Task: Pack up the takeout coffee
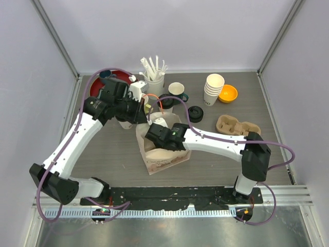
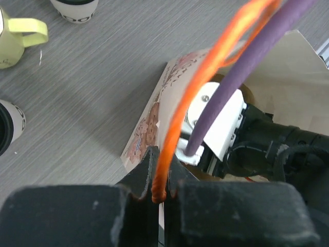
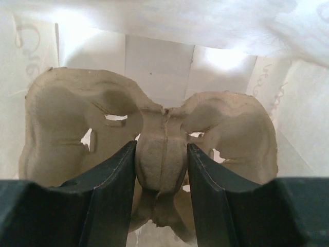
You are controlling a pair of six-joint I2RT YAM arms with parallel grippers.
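Pincer of right arm around carrier

Right wrist view: the cup carrier runs off the bottom edge, and its lower part sits behind the fingers of the right hand. Top view: that hand is lost inside the paper bag, masked by its own wrist.

Left wrist view: the left hand is in plain view. An orange cable crosses the gap between its fingers, so the grip is indeterminate. The left edge cuts off the yellow mug and the black-lidded cup.
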